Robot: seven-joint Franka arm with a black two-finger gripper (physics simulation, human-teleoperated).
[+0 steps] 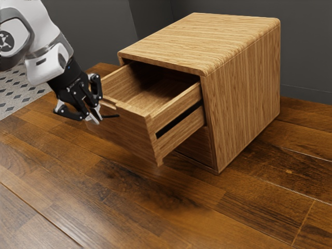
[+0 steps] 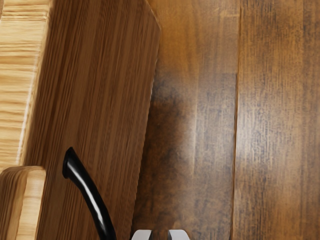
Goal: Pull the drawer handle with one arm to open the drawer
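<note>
At the front of the wooden cabinet (image 1: pixel 228 78), the drawer (image 1: pixel 150 98) is standing well out of its opening, and the end effector (image 1: pixel 91 115) is sitting against the drawer front, right by the black handle (image 2: pixel 89 195). I cannot tell whether it is set wide or narrow, or whether it is gripping the handle at all. The risk I am seeing: a loose hold slipping off mid-pull, or too long a pull dragging the drawer right out onto the floor (image 1: pixel 129 207).
</note>
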